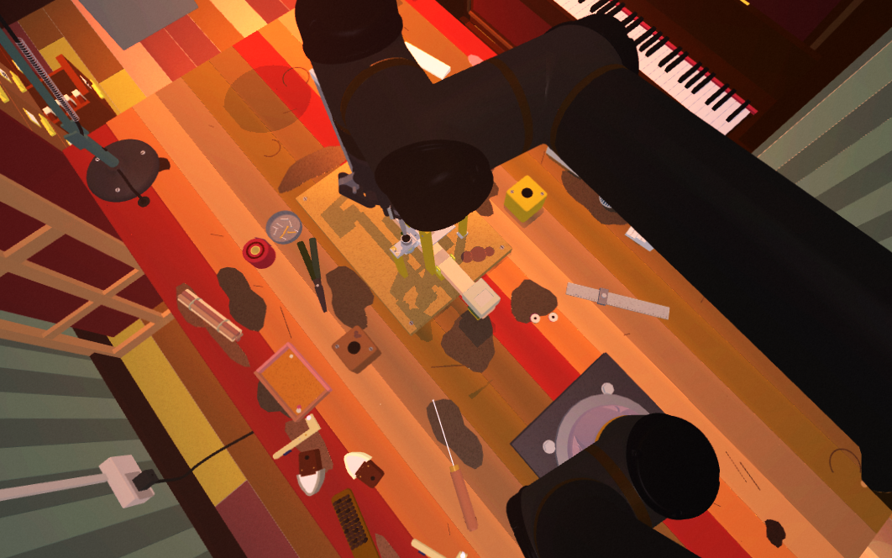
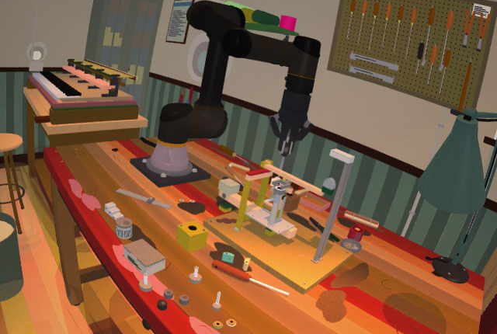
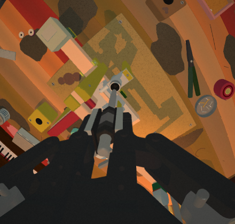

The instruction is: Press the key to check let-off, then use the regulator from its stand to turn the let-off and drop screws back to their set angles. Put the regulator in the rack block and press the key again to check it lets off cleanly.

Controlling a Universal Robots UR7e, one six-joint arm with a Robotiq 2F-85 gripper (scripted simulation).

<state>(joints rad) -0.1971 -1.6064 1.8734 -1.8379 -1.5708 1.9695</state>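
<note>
The regulator [image 3: 108,117] is a thin tool with a dark handle and a grey shaft. It hangs upright over the piano action model [image 2: 269,198] on the cork baseboard [image 2: 281,248]. Its tip points down at a round screw head [image 3: 114,86] on the model's grey bracket. The pale key [image 1: 467,288] sticks out from the model toward the arm's base. The yellow block with a hole [image 2: 192,235] stands on the bench near the baseboard. The brown block with a hole [image 1: 356,348] stands on the other side. My gripper [image 2: 286,146] is above the model and grips the regulator by its handle.
A small round dish [image 1: 284,227] and a red spool [image 1: 259,252] lie beside the baseboard, with green pliers [image 1: 313,269] next to them. A steel rule [image 1: 617,300], a screwdriver [image 2: 245,276] and small bolts lie around. A tall grey post [image 2: 335,206] stands on the baseboard. A green lamp [image 2: 457,186] stands at the bench end.
</note>
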